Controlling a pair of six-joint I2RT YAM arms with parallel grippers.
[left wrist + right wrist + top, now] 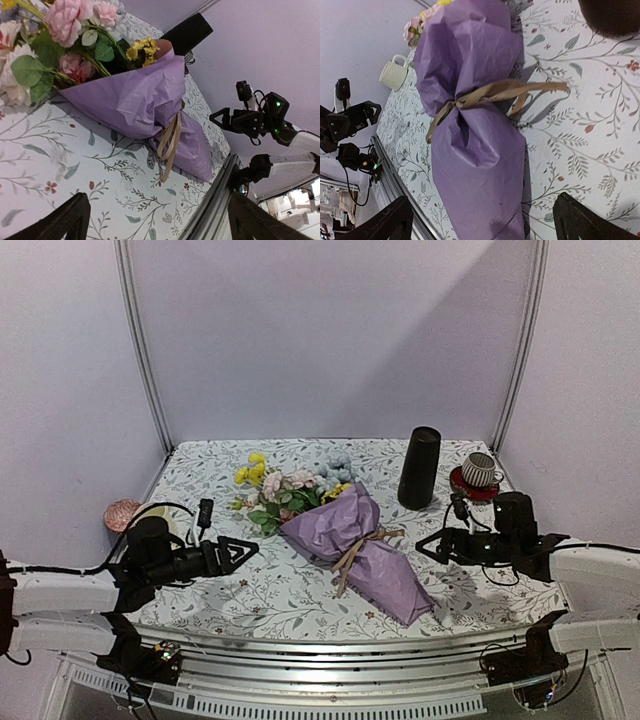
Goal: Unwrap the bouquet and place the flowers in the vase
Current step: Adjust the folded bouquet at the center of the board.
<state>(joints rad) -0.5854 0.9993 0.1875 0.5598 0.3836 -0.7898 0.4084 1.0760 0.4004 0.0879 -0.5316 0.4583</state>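
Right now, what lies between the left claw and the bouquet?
Only bare floral tablecloth lies between the left claw and the bouquet; the top view shows it.

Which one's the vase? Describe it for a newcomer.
On the floral tablecloth, look toward the far right, past the purple bouquet. The vase is the tall plain black cylinder; the cup beside it is short, pale, on a red saucer.

We count one bouquet (470, 115) in purple paper, lying on floral cloth (580, 125); raffia (490, 92) tied around its waist; flowers (417, 27) at the far end; cream cup (394, 75) beside; right gripper (482, 210) spread wide.
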